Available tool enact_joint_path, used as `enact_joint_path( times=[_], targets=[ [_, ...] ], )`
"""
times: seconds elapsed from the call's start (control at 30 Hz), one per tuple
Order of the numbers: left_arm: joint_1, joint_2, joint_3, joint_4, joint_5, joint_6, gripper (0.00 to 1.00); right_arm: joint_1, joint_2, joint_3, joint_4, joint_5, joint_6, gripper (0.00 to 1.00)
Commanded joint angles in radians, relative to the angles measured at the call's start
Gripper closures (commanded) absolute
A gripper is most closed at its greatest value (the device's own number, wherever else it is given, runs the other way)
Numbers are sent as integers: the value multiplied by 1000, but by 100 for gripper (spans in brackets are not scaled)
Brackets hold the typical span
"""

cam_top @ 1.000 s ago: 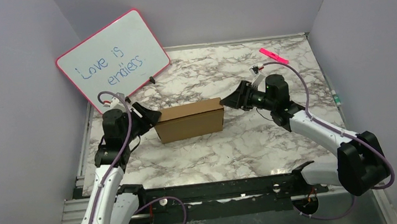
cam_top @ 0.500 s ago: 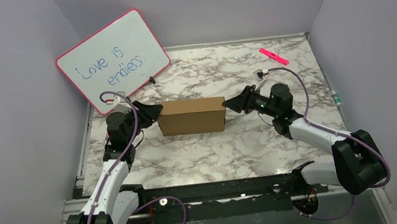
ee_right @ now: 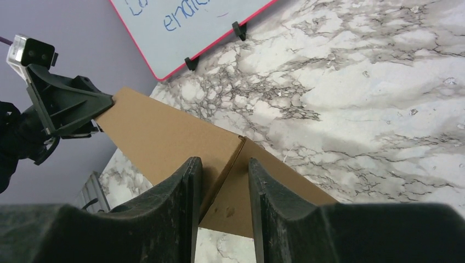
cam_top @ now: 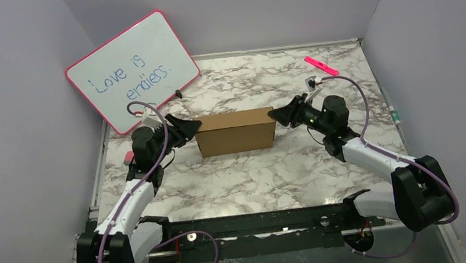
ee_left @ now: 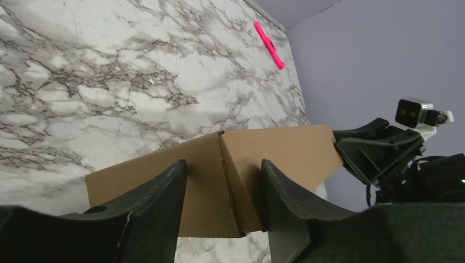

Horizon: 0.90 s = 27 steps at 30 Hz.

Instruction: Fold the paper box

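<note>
The paper box [cam_top: 235,131] is a small closed brown cardboard box at the middle of the marble table, its long side facing me. My left gripper [cam_top: 188,128] is at its left end and my right gripper [cam_top: 279,115] at its right end. In the left wrist view the left gripper [ee_left: 224,164] straddles the top edge of the box's left end, with a finger against each face. In the right wrist view the right gripper [ee_right: 224,161] pinches the top edge of the opposite end the same way. I cannot tell whether the box rests on the table.
A pink-framed whiteboard [cam_top: 132,70] with blue writing leans at the back left, close behind the left arm. A pink marker [cam_top: 321,65] lies at the back right. Grey walls enclose the table [cam_top: 261,174] on three sides.
The box has shifted right and away from me and turned square to the table. Both grippers moved with it, and the right jaws have narrowed onto its edge.
</note>
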Motion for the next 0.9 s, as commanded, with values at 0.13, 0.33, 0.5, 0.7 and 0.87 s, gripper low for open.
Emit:
enact_joint_path(
  times=[0.13, 0.33, 0.5, 0.7, 0.87],
  targets=[
    [109, 15, -6, -144, 352, -55, 42, -3, 30, -8, -266, 2, -86, 60],
    [127, 6, -34, -197, 361, -10, 46, -4, 35, -16, -270, 20, -99, 60],
    [167, 39, -187, 5, 429, -129, 57, -19, 69, -43, -229, 9, -87, 60],
    [213, 67, -250, 33, 416, -114, 73, -28, 85, -39, -214, -3, -93, 60],
    [213, 66, -286, 27, 374, -100, 99, -28, 69, 6, -251, -33, -91, 58]
  ],
)
